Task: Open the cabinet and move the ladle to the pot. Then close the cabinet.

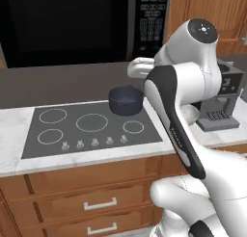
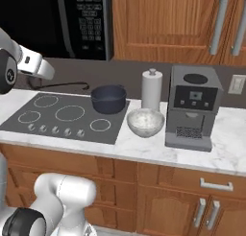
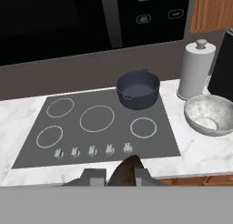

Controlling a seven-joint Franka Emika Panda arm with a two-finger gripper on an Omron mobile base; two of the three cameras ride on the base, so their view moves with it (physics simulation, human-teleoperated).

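White marble counter (image 2: 144,148) crosses mid-frame — on it stand the cooktop (image 2: 62,117) at left, bowl (image 2: 145,122), paper towel roll (image 2: 152,89), coffee machine (image 2: 192,108) at right.

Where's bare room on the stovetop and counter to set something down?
Free: the cooktop burners left and in front of the pot, and the marble strip left of the cooktop. Crowded: right of the pot, where bowl, paper towel roll and coffee machine stand close together.
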